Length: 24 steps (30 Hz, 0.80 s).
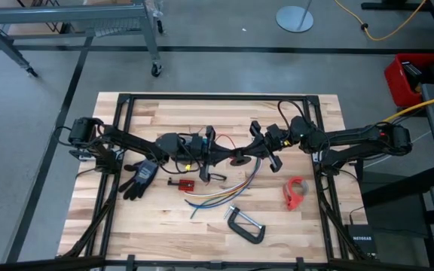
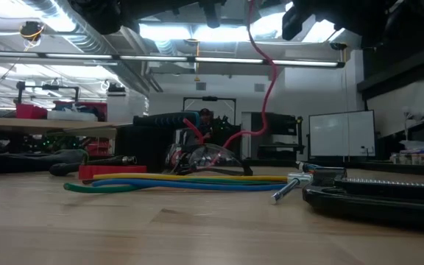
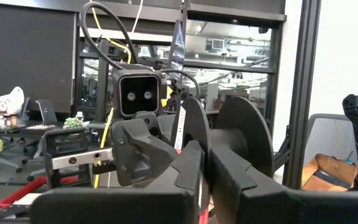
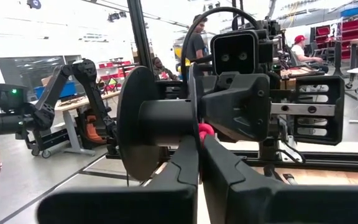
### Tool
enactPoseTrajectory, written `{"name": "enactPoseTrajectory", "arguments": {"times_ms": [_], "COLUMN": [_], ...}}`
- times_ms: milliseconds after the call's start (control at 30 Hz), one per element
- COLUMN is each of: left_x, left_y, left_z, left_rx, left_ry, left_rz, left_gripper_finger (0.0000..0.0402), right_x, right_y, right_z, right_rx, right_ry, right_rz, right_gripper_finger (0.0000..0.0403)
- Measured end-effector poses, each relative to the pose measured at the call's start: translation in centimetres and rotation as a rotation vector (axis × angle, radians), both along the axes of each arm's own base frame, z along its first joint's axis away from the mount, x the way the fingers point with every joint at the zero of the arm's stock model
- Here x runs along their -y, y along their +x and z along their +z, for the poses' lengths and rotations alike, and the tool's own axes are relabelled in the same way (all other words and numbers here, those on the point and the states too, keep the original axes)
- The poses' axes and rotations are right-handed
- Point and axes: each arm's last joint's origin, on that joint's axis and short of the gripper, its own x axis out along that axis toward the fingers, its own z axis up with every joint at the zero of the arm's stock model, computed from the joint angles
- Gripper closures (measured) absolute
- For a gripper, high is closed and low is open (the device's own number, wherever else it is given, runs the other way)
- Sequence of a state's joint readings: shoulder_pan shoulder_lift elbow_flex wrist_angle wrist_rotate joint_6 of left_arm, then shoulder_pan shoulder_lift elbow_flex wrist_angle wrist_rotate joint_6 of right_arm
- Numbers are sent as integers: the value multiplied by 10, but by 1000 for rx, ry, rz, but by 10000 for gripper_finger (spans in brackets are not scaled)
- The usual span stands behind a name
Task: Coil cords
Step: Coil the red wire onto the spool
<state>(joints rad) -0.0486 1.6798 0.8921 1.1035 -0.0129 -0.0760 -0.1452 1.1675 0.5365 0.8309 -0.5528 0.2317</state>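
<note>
A black spool with two round flanges and a hub hangs in the air over the table's middle, held between both arms. My left gripper comes at it from the left and my right gripper from the right, both shut on it. A red cord hangs slack from the spool area down toward the table. Below, a bundle of yellow, blue, green and purple cords lies loose on the wood, also low in the low view. My left gripper pinches the rim of the spool's labelled flange between its two fingers, reaching level from the table's left. The spool is lifted clear, its hub and other flange off to one side. My right gripper pinches the same flange's rim between its two fingers, level from the table's right, opposite my left gripper. A bit of red cord shows at the fingertips; whether it is pinched too, I cannot tell.
A red tape dispenser and a metal C-clamp lie near the right front. A black glove and a small red block lie left of the cords. A black frame borders the table.
</note>
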Motion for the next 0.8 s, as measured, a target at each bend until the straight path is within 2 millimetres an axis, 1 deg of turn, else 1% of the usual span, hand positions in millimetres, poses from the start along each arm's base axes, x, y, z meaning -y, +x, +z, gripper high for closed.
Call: {"name": "enactPoseTrajectory", "arguments": {"times_ms": [233,400,500,600,700,800], "left_x": [0,-1,-2,-2,-2,-1], "left_y": [0,-6,-10,-13,-15,-15], "left_z": [0,12,19,23,24,18], "left_rx": [-4,34,51,32,-29,-112], "left_ry": [-2,-6,2,26,42,39], "left_rz": [-2,7,13,21,24,17], "left_gripper_finger": [325,289,281,282,288,293], "right_x": [0,4,10,17,25,35], "right_y": [0,-1,-1,-2,-4,-6], "right_z": [0,1,1,1,0,1], "right_rx": [1,7,6,5,3,5], "right_ry": [0,-2,-4,-5,-6,-6], "right_rz": [-3,-15,-29,-58,-85,-130], "right_gripper_finger": [399,400,400,401,401,401]}}
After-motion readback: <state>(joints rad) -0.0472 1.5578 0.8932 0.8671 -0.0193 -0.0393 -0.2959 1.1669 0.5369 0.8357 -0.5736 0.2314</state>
